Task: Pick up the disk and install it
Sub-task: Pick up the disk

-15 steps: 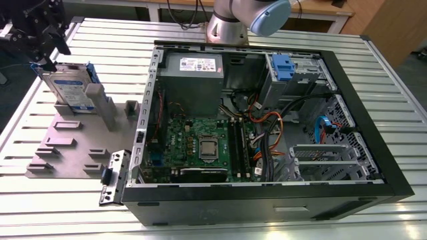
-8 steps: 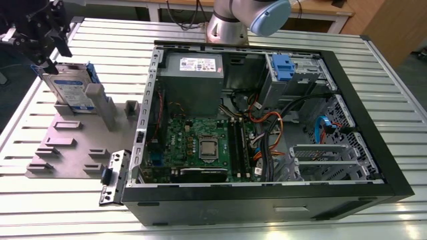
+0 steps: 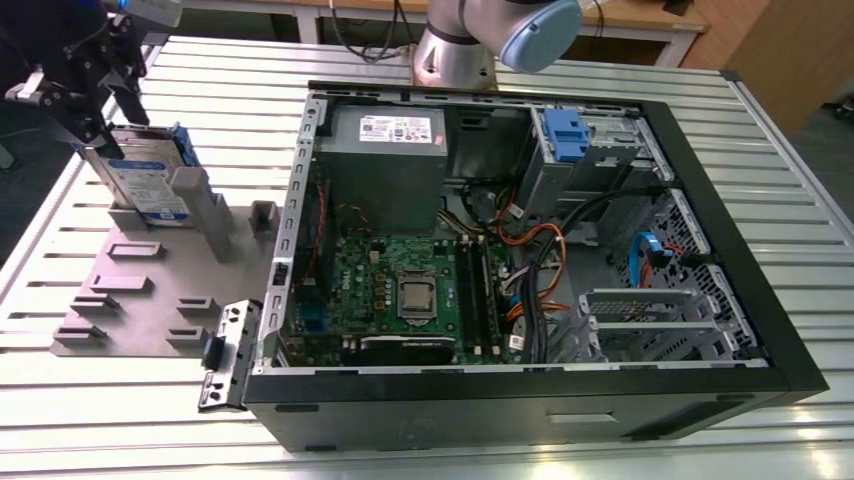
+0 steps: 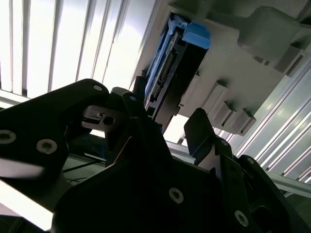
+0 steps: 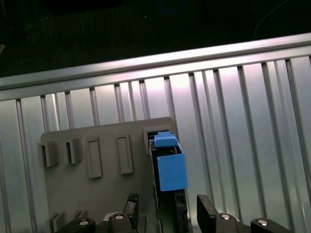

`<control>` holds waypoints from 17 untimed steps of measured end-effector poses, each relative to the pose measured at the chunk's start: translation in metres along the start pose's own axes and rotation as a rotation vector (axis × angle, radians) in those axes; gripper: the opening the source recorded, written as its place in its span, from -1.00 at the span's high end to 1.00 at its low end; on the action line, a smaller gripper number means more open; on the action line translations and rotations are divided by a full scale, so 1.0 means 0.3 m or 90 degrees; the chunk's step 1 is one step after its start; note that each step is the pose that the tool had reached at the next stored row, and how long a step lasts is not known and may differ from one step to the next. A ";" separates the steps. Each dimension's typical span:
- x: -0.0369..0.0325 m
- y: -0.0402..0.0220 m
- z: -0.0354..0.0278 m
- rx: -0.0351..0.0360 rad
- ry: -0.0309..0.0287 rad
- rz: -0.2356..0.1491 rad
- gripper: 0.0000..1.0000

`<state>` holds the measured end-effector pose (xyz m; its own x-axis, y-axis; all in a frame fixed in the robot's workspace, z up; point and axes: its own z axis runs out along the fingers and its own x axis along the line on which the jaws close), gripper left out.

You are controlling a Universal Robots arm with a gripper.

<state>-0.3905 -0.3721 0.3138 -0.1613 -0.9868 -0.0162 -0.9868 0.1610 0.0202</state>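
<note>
Here, disk (image 3: 144, 185) stood on edge in holder (image 3: 134, 300), upper left of exterior view. Tool (image 5: 167, 204) hung over it, fingers apart, straddling, not clamped. Judged rigid, fairly heavy, shock-sensitive, faces smooth; best gripped squarely across the two flat faces.

Disk (image 3: 144, 183): one is counted.
Gripper (image 5: 167, 206): one is counted, with two fingers (image 5: 205, 213).
Robot arm (image 3: 461, 50): one is counted.
Computer case (image 3: 754, 310): one is counted.
Power-supply box (image 3: 384, 165): one is counted.
Blue-latched drive cage (image 3: 587, 140): one is counted.
Processor (image 3: 416, 297): one is counted.
Grey fixture plate (image 3: 134, 300): one is counted.
Slatted table (image 3: 94, 420): one is counted.
</note>
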 end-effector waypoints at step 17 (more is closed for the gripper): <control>0.000 -0.001 0.029 -0.0026 -0.0196 -0.034 -0.18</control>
<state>-0.3905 -0.3721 0.3050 -0.1097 -0.9928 -0.0480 -0.9938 0.1087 0.0226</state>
